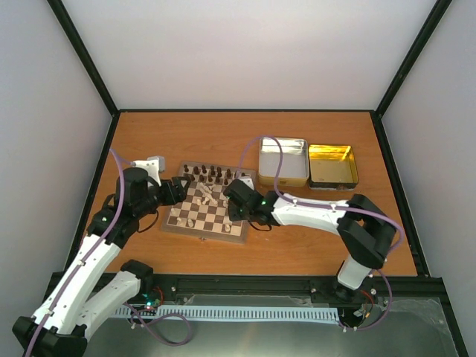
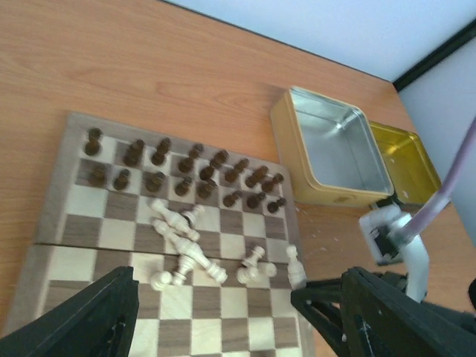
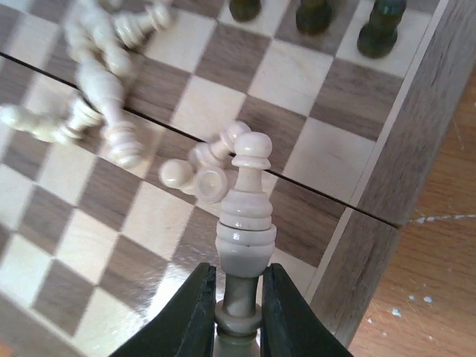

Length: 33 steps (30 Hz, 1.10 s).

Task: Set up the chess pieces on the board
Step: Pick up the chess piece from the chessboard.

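Observation:
The board point(image 1: 204, 232) lies mid-table, and its border point(image 3: 416, 149) shows at the right of the right wrist view. Dark chess pieces point(image 2: 186, 167) stand in two rows along its far side. Several cream pieces point(image 2: 178, 230) lie toppled near the middle. My right gripper point(image 3: 238, 297) is shut on the stem of a cream piece point(image 3: 245, 216), held upright over squares by the board's right edge. Beside it lie two small cream pieces point(image 3: 204, 175). My left gripper point(image 2: 219, 312) hangs open above the board's left side, holding nothing.
A silver tin point(image 1: 283, 160) and a gold tin point(image 1: 332, 165) stand open and side by side behind the board's right corner. The right arm point(image 1: 312, 212) stretches across the table to the board's right edge. Black frame rails border the table.

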Motion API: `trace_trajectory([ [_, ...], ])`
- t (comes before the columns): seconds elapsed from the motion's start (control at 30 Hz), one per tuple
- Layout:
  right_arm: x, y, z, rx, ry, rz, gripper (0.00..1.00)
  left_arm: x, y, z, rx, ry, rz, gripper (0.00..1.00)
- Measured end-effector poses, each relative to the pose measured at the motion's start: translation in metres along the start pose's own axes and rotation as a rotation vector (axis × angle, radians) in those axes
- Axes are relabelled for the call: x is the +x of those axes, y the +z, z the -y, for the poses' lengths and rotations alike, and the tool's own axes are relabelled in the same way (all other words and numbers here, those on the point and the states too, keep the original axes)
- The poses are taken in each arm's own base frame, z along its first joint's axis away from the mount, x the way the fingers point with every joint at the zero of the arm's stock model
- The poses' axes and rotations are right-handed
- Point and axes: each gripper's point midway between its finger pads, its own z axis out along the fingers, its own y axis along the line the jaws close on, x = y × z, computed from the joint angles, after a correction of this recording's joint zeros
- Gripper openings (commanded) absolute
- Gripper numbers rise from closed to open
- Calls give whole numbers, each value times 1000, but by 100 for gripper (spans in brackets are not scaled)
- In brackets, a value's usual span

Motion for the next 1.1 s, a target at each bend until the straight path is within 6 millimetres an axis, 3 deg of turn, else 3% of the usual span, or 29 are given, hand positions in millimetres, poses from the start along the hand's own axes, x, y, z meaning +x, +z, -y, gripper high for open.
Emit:
trace_trajectory([
  [0.17,-19,-30,-11,-125,58,110,16,25,14,9,100,-52,-68,76],
  [0.33,-38,-56,-38,-288,42,188,15,43,19,20,196,-120,-136,76],
  [0.47,-39,-74,-65,-452,-107,234,16,41,15,40,298,-163,-161,77],
  [0.7,-32,-108,-87,-631,-389,345,16,45,13,60,399,-236,-248,76],
  [0.83,-33,-121,-99,-686,-510,395,16,47,15,68,440,-259,-286,62],
  [1.1,-37,-126,-104,-693,-582,426,15,41,15,72,450,-250,-287,34],
])
